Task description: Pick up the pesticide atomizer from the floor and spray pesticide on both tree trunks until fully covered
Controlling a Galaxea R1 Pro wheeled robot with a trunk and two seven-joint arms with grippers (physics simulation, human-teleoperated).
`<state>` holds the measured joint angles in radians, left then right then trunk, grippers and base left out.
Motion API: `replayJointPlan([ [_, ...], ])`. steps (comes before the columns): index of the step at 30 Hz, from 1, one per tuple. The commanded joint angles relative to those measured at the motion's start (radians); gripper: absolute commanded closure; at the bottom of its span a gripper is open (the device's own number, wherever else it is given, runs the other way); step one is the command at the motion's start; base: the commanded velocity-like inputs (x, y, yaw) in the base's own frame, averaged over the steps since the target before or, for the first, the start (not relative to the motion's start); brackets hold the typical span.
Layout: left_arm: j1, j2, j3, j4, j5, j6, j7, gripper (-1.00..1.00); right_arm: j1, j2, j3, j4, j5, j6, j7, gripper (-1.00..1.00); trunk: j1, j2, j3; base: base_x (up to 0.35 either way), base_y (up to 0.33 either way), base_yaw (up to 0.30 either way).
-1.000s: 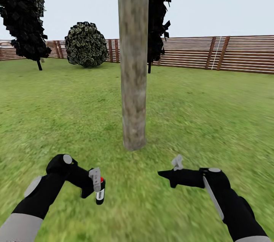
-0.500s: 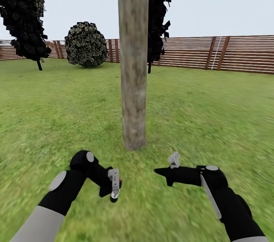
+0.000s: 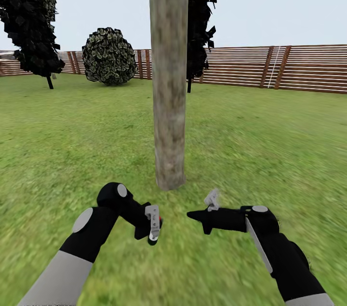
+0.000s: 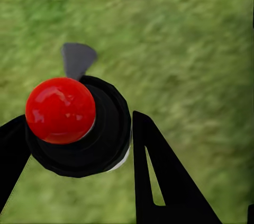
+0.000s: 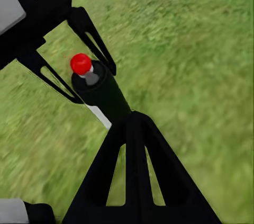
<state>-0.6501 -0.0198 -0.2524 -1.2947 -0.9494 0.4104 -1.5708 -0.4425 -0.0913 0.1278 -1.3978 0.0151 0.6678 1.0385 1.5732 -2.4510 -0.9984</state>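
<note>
Pesticide atomizer (image 3: 153, 225) (black bottle, red cap) sits clenched between the fingers of the left tool (image 3: 150, 224), low over the grass floor (image 3: 72, 152) just before the thick tree trunk (image 3: 168, 74). The right tool (image 3: 200, 212) hangs close beside it, fingers pressed together, grasping nothing.

Black forearms (image 3: 96, 229) with grey discs; grey upper sleeves; seemingly black triangular fingers (image 5: 132, 181).

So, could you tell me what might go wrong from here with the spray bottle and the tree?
The spray bottle sits low between the left hand's fingers, so it may slip. The right hand is close to it and could knock it. Both hang low near the tree trunk's base, so higher bark may stay unsprayed.
</note>
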Motion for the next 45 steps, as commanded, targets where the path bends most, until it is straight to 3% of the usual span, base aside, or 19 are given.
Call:
replayJointPlan([
  [1,-0.003,-0.003,0.000,0.000,0.000,0.000,0.000,1.00,-0.001,0.000,0.012,-0.002,0.000,0.000,0.000,1.00,0.000,0.000,0.000,0.000,0.000,0.000],
  [4,-0.009,-0.011,-0.008,0.000,-0.001,0.001,0.000,1.00,-0.002,0.006,0.030,-0.007,0.000,0.000,0.000,1.00,0.000,0.000,0.000,0.000,0.000,0.000],
  [8,-0.015,-0.014,-0.061,0.002,-0.001,0.001,0.000,1.00,-0.002,0.026,0.034,-0.010,0.000,0.000,0.000,1.00,0.000,0.000,0.000,0.000,0.000,0.000],
  [12,-0.016,-0.014,-0.085,0.004,0.000,0.002,0.000,1.00,-0.002,0.032,0.035,-0.010,0.000,0.000,0.000,1.00,0.000,0.000,0.000,0.000,0.000,0.000],
  [18,-0.016,-0.016,-0.089,0.005,-0.001,0.002,0.000,1.00,-0.002,0.034,0.035,-0.023,0.000,0.000,0.000,1.00,0.000,0.000,0.000,0.000,0.000,0.000],
  [45,-0.040,-0.070,-0.094,0.005,-0.001,0.002,0.000,1.00,-0.002,0.033,0.035,-0.028,0.000,0.000,0.000,1.00,0.000,0.000,0.000,0.000,0.000,0.000],
])
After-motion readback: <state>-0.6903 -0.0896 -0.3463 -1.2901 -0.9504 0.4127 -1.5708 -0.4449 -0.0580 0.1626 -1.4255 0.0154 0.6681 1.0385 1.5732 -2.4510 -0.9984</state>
